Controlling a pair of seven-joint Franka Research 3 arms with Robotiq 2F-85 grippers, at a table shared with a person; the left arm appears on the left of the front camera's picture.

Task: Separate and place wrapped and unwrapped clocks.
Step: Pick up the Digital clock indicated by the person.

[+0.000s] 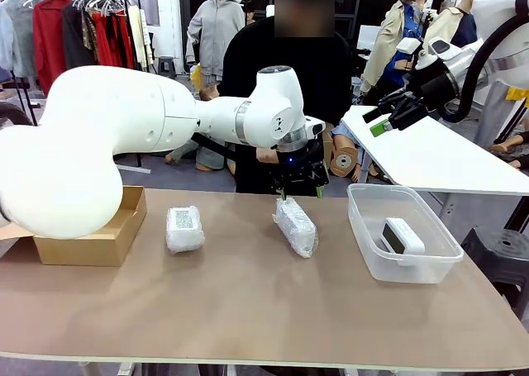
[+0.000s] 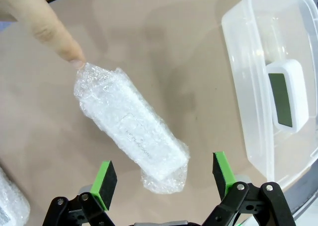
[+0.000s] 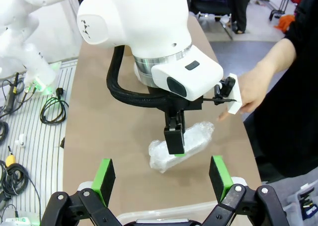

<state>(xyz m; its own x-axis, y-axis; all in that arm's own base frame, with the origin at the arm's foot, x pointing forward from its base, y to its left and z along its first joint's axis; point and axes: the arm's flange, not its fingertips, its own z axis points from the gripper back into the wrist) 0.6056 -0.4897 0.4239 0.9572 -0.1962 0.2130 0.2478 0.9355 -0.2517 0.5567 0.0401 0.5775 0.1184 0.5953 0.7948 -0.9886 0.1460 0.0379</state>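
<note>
One wrapped clock [image 1: 295,226] lies mid-table in crinkly white wrap. My left gripper [image 1: 299,191] hangs open well above its near end. In the left wrist view this bundle [image 2: 131,126] lies diagonally, its near end between the open left gripper [image 2: 163,175] pads. A person's fingertip [image 2: 62,42] touches its far end. A second wrapped clock [image 1: 184,229] lies to the left, its corner [image 2: 10,201] visible at the bottom left. The unwrapped clock [image 1: 401,237], white with a dark screen [image 2: 284,94], sits inside the clear bin [image 1: 357,223]. My right gripper [image 1: 387,121] is open, raised at the right, and empty [image 3: 161,176].
An open cardboard box [image 1: 95,237] stands at the table's left. The person stands at the far side, with a hand [image 3: 253,89] by the left arm's wrist. A white side table [image 1: 438,157] stands beyond the right end. The bin's wall [image 2: 248,87] runs beside the bundle.
</note>
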